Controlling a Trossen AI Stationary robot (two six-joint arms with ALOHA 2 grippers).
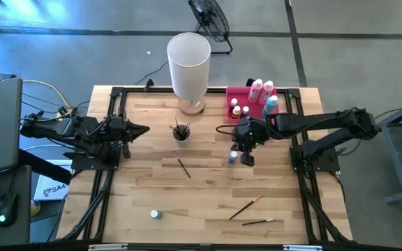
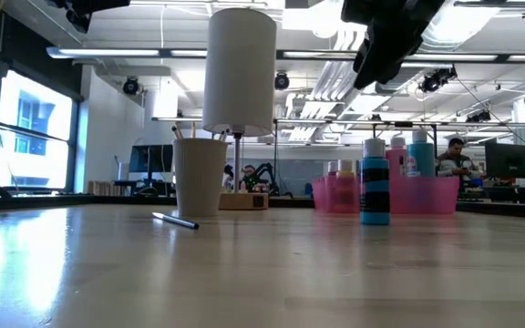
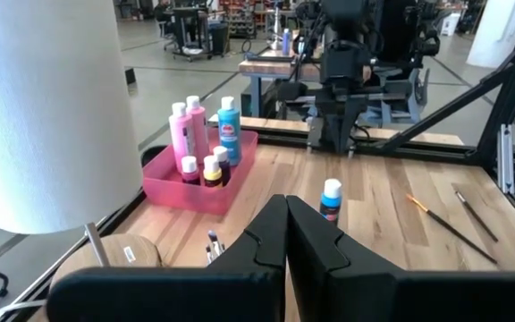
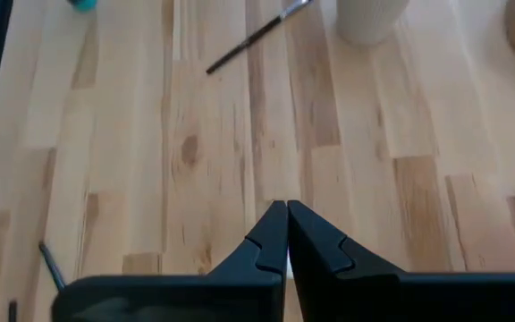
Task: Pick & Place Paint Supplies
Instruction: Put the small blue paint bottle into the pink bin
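While upright, the white-capped blue bottle (image 1: pixel 233 157) (long axis vertical) stands beside the pink tray (image 1: pixel 232 95).

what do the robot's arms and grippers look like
Both are dark, near-black jointed arms on black frame bases. The left gripper and right gripper each end in two angular matte black fingers. Yellow and black cables trail behind the left arm.

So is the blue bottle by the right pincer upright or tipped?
Upright. The blue bottle stands on its base on the table, cap up, beneath the shut right pincer.
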